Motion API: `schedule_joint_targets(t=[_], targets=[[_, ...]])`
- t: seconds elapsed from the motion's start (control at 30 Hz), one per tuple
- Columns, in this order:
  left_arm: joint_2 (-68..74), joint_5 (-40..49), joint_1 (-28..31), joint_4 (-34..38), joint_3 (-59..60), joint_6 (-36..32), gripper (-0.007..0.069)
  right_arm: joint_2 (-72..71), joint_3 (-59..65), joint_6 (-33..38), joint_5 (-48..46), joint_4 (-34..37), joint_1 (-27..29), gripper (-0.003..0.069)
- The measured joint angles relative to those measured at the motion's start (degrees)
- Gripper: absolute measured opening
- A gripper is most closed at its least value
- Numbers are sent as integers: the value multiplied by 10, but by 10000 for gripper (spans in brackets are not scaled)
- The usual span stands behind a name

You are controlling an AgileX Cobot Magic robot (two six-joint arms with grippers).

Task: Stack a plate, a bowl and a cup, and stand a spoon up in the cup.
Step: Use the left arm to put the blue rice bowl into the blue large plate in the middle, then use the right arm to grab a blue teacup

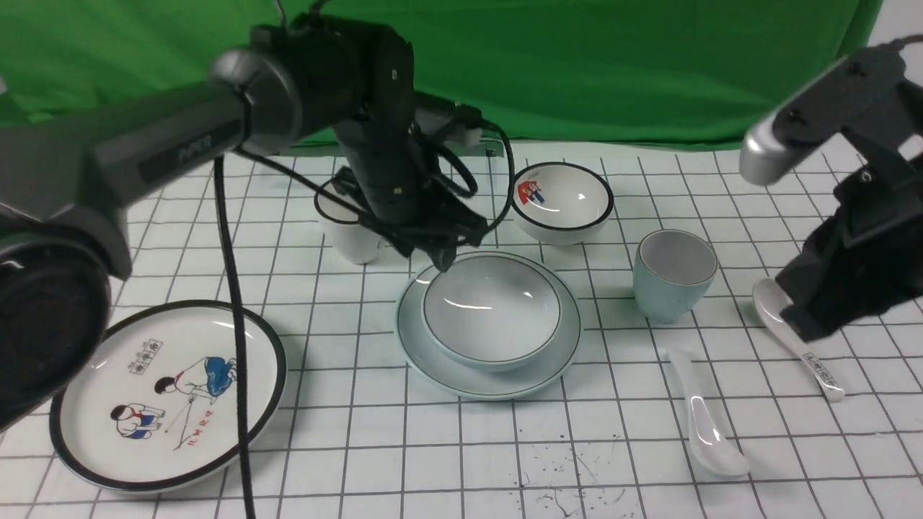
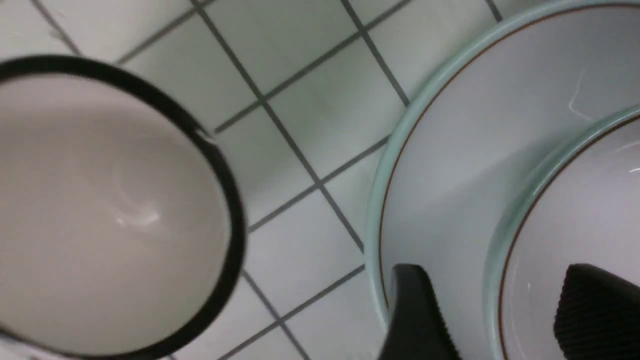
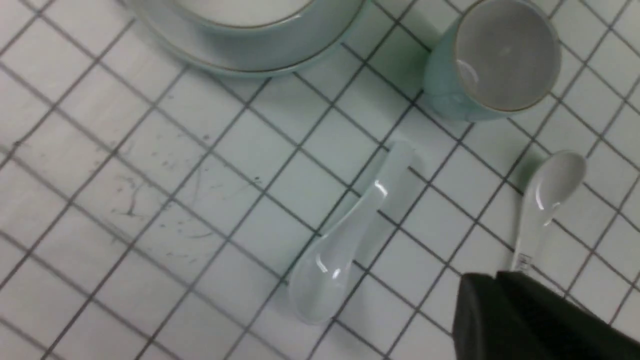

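Left gripper (image 2: 492, 285) stands with fingers spread wide astride the far rim of the bowl (image 1: 490, 310), which is nested on the plate (image 1: 554, 360) at mid-table. A straight lift should clear it without nudging the stack. The cup (image 1: 674, 274) waits just right of the plate and the spoon (image 1: 703, 418) lies nearer. The right gripper (image 3: 492, 285) hovers beyond, fingers drawn together, empty.

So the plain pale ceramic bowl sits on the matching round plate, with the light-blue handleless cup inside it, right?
No. The pale bowl sits on the pale round plate, but the light-blue handleless cup stands on the table beside them (front view).
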State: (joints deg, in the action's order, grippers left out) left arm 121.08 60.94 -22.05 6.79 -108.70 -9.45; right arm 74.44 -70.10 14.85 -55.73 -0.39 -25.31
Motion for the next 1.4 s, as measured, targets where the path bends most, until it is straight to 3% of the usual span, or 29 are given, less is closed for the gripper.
schedule_joint_targets(t=[0.03,0.13,0.17,0.23,0.3,0.33,0.37,0.4,0.43,0.57,0.77,0.83,0.93,0.97,1.0,1.07,1.4], targets=[[-5,6,2,-1,-6,0,374,10,-6,-1,0,-2,5,98],[-72,41,9,-19,-42,3,421,79,-68,-12,0,4,55,248],[-72,41,9,-19,-43,4,421,87,-71,-13,1,4,60,258],[-127,52,8,-53,-46,17,398,135,-107,-15,8,10,83,363],[-174,67,1,-92,-40,33,327,183,-140,-20,25,13,95,449],[-182,68,1,-99,-39,34,319,186,-142,-20,29,14,96,455],[-214,75,-2,-116,-15,41,248,219,-159,-22,46,15,98,485],[-222,75,-2,-118,-11,42,229,223,-161,-22,49,15,98,486],[-250,77,-2,-120,23,49,148,250,-174,-24,59,16,99,494],[-330,40,-2,-105,145,54,-6,311,-191,-27,72,18,99,498],[-450,-55,-2,-62,347,55,-34,377,-192,-29,97,18,99,498],[-487,-85,-2,-58,412,55,-34,394,-192,-30,107,18,99,477],[-532,-129,-2,-57,496,55,-34,405,-192,-30,124,18,99,340],[-534,-129,-2,-57,500,55,-34,405,-192,-30,125,18,99,340],[-549,-153,-2,-56,529,55,-34,406,-192,-30,133,18,99,217],[-561,-175,-2,-56,551,55,-34,406,-196,-30,131,18,99,95],[-566,-239,-2,-56,565,55,-34,380,-319,-29,6,16,78,82]])
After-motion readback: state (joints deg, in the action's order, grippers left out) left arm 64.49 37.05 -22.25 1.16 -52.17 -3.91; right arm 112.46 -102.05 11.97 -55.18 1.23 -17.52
